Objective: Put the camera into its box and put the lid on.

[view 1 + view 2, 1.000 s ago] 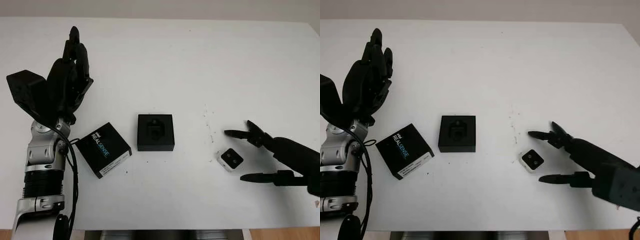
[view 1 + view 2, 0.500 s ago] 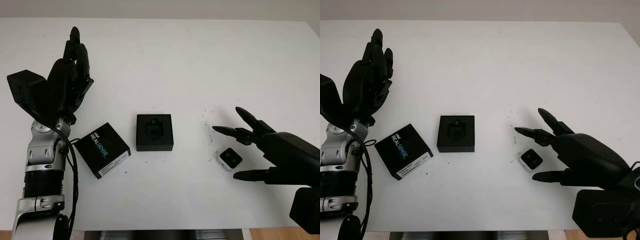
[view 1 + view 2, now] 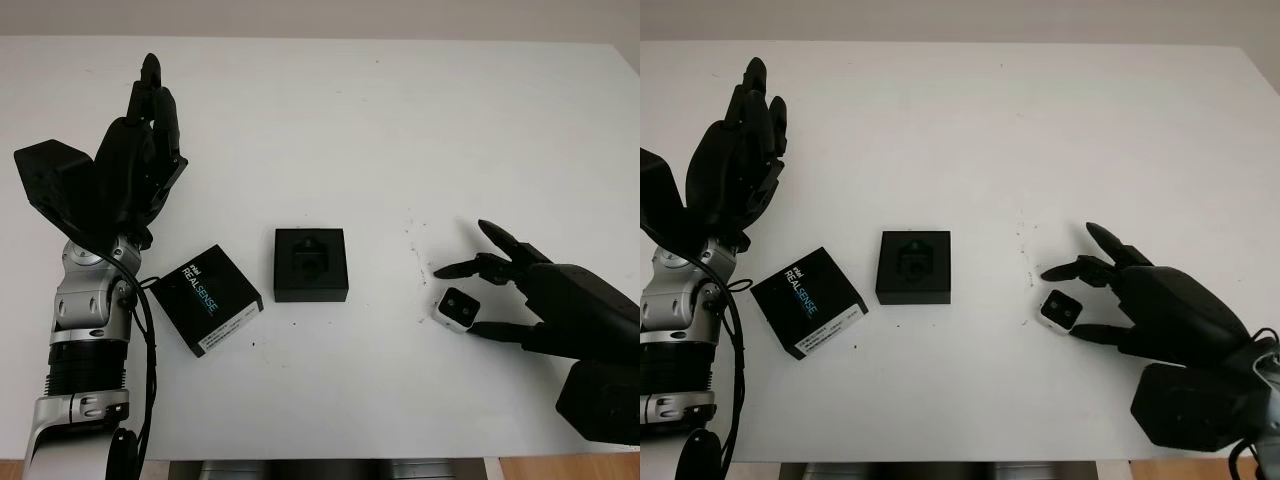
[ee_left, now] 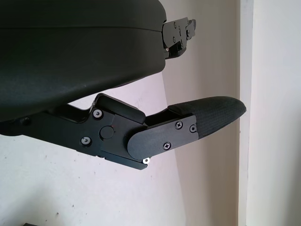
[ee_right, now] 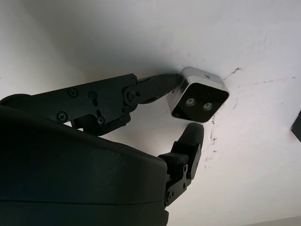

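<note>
Here the right hand (image 3: 500,300) is closing around the camera (image 3: 459,309) at lower right; the left hand (image 3: 135,170) is hovering open, upper left, above the lid (image 3: 207,299) beside the box (image 3: 311,264).

Bare table (image 3: 400,130) between camera (image 3: 459,309) and open box (image 3: 311,264), lid (image 3: 206,298) beside box

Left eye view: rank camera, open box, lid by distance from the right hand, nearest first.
1. Camera: between the right hand's fingers, table's right side.
2. Open box: table centre, to the camera's left.
3. Lid marked RealSense: farther left, below the raised left hand, which is open.
</note>
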`<action>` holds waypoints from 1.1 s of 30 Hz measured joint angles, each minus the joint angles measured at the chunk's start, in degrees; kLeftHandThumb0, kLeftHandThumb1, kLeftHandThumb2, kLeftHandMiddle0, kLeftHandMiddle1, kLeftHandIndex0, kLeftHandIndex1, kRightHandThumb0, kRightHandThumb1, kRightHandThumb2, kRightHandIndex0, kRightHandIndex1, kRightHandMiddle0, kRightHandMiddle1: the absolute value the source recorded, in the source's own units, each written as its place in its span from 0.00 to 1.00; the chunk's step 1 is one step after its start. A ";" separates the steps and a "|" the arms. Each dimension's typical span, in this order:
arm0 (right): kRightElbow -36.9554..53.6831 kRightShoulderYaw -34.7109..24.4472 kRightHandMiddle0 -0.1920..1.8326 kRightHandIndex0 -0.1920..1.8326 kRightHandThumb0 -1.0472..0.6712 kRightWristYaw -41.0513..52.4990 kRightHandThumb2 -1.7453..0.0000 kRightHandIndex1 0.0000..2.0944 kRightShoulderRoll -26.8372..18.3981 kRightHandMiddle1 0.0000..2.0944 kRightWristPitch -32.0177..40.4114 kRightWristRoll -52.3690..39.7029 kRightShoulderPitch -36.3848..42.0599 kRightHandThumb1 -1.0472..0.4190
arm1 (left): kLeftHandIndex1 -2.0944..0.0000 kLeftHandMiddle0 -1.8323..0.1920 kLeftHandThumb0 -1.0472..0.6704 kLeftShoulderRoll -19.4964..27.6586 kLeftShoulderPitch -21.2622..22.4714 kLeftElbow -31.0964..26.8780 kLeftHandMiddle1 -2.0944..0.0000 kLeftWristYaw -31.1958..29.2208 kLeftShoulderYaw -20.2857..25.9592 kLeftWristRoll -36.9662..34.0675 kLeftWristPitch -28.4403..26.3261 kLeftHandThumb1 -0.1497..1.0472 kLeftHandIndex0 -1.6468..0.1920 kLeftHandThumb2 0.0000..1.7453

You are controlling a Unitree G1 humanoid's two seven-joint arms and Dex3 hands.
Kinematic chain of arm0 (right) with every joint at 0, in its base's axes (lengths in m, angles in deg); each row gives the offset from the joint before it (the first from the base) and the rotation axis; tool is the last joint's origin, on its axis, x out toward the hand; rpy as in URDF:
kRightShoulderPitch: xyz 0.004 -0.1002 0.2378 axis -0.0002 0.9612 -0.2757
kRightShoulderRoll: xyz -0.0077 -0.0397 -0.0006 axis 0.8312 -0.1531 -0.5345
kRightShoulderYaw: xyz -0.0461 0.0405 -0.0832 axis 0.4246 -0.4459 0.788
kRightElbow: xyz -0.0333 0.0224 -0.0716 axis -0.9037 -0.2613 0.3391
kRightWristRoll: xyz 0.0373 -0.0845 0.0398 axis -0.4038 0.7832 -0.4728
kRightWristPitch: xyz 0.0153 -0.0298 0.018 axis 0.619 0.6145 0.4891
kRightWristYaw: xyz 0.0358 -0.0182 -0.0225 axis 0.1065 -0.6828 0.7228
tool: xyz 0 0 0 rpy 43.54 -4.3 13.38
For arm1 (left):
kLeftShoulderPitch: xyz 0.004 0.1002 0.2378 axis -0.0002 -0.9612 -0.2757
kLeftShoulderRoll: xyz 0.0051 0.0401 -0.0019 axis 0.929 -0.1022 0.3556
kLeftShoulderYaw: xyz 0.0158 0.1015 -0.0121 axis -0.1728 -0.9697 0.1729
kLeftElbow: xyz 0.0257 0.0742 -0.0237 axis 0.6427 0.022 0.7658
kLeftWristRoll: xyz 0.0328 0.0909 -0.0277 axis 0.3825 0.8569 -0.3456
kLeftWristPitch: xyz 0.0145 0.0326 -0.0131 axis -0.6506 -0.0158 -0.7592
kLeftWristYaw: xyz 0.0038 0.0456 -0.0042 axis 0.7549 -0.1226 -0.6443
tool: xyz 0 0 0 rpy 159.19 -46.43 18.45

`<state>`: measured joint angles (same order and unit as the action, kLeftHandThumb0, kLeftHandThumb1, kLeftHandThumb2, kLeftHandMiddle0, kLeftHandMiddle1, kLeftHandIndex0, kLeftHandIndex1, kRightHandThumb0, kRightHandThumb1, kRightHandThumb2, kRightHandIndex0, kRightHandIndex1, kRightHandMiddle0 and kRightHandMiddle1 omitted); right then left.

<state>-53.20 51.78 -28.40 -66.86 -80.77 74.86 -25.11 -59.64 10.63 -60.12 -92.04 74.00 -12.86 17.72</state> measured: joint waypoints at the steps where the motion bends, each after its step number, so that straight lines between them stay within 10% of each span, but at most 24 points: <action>1: -0.31 0.01 0.22 0.07 0.45 0.00 0.97 0.03 0.00 0.32 -0.01 -0.04 -0.12 0.01 | 1.00 1.00 0.13 0.02 0.00 -0.09 1.00 0.00 0.00 0.00 -0.10 1.00 1.00 0.41; 20: -2.70 1.19 0.21 0.01 0.46 4.28 0.93 0.01 0.03 0.29 0.84 -7.46 -0.39 0.00 | 1.00 1.00 0.14 0.12 0.00 -0.35 1.00 -0.01 -0.12 0.18 -0.32 1.00 1.00 0.43; 33: -0.46 4.67 0.14 0.02 0.46 1.60 0.95 0.03 0.92 0.47 0.53 -3.67 -1.21 0.00 | 1.00 1.00 0.14 0.11 -0.01 -0.92 1.00 0.56 -0.30 0.20 -0.94 1.00 1.00 0.43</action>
<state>-53.66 56.45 -26.80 -65.94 -80.24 71.19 -26.32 -59.53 10.63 -61.04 -91.48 73.69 -12.66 16.78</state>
